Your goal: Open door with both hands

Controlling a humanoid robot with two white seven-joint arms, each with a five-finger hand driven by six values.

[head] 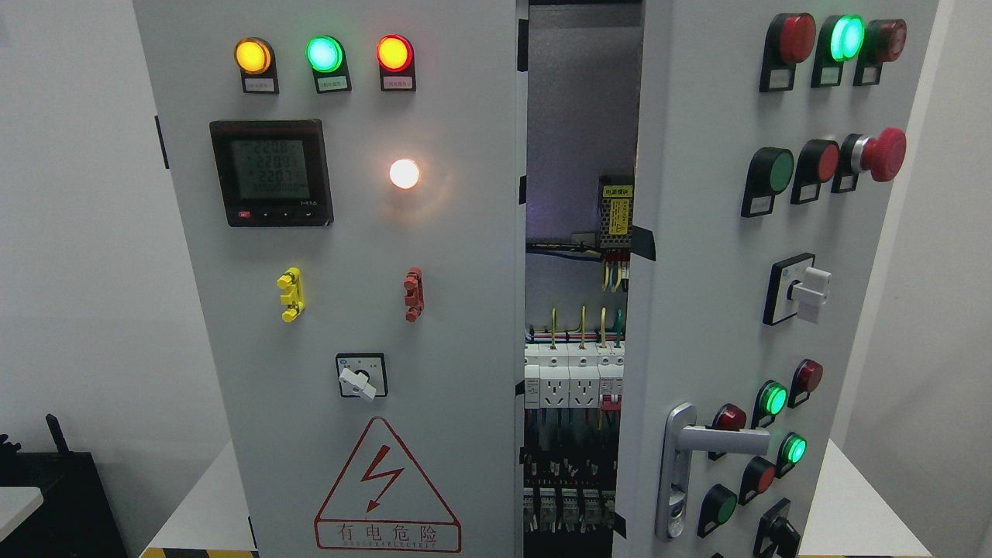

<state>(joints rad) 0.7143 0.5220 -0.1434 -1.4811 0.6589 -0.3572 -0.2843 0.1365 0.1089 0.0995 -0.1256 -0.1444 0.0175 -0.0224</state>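
A grey electrical cabinet fills the head view. Its left door (465,310) faces me, shut or nearly so, with four lit lamps, a digital meter (271,173), a rotary switch (361,377) and a red warning triangle (386,488). The right door (697,310) stands ajar, swung toward me, carrying a silver lever handle (717,443) and several buttons. Through the gap between the doors I see breakers and wiring (573,380). Neither of my hands or arms shows in the picture.
The cabinet stands on a white table (860,504) with a yellow-black striped front edge. A red mushroom stop button (883,153) juts out from the right door. Dark equipment (46,488) sits at the lower left. White walls lie behind.
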